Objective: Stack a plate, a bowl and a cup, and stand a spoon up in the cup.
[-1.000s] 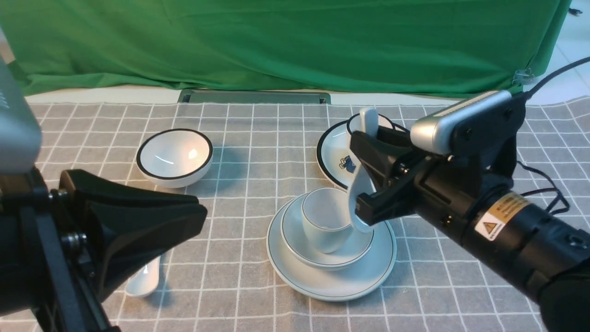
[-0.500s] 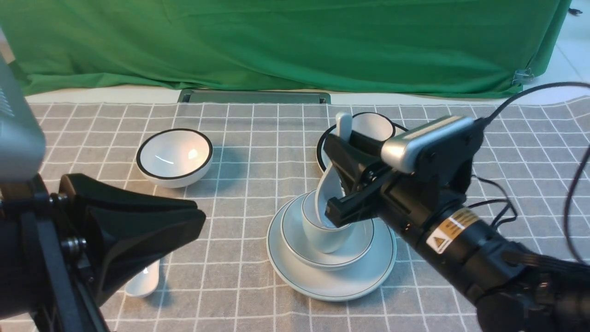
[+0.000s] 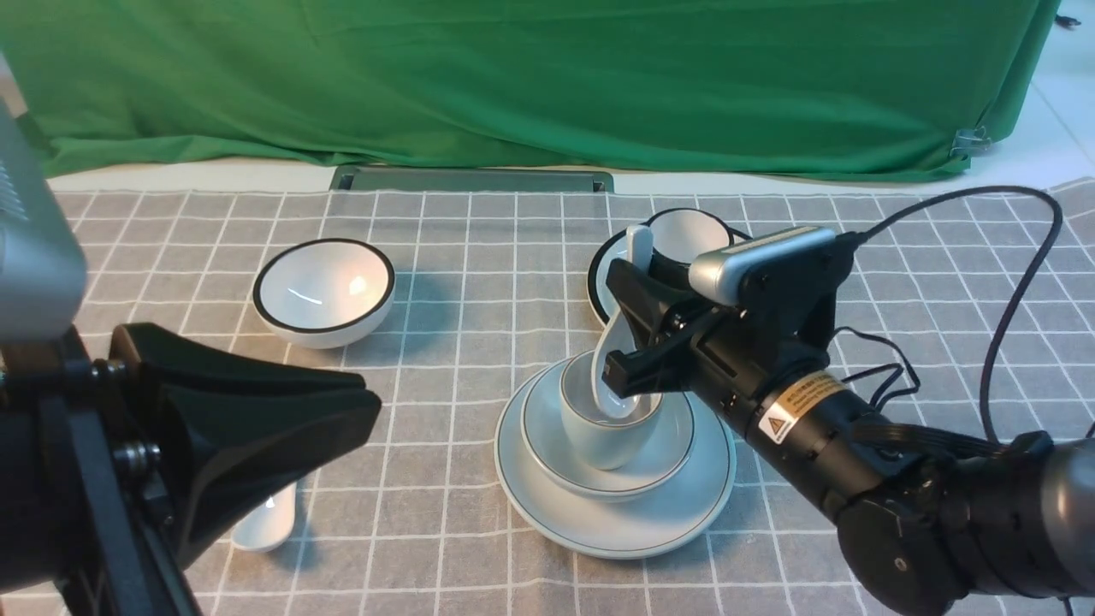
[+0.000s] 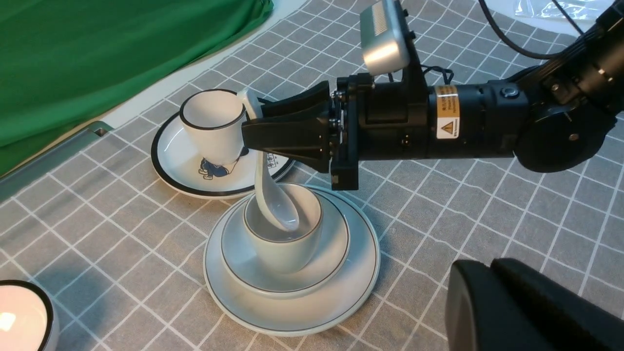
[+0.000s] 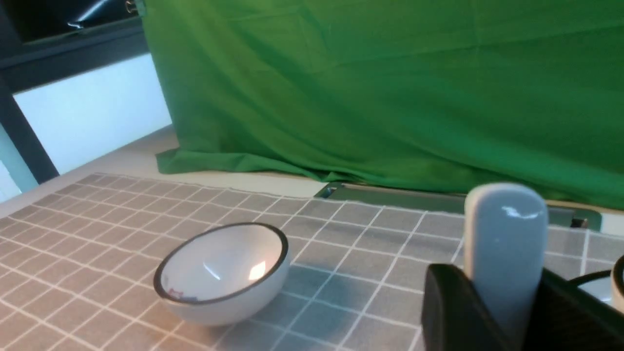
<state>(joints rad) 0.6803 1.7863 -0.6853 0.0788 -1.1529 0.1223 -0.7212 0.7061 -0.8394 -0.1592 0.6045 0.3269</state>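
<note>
Two black claws frame the grey checked tablecloth (image 3: pixel 462 257). On the left, the left gripper (image 3: pixel 372 402) hangs high, its jaws pressed into one matte wedge with nothing between them. A second white spoon (image 3: pixel 267 513) lies half hidden beneath it. Farther back sits a glossy black-rimmed bowl (image 3: pixel 325 291).

At centre stands the stack, all smooth pale ceramic with thin dark rim lines. The broad round plate (image 3: pixel 616 526) lies flat on the cloth, the shallow bowl (image 3: pixel 642 475) sits on it, and the small handleless cup (image 3: pixel 599 441) stands in the bowl. The spoon (image 3: pixel 609 389) stands in the cup, scoop down inside and curved handle leaning up and away.

The right gripper (image 3: pixel 620 329) reaches in from the right, just above the cup's rim, and is clamped on that handle partway up — the rounded tip pokes out past its jaws. Behind it are a black-rimmed plate (image 3: pixel 599 282) with a cartoon figure and a black-rimmed cup (image 3: pixel 689 235) standing on that plate.
</note>
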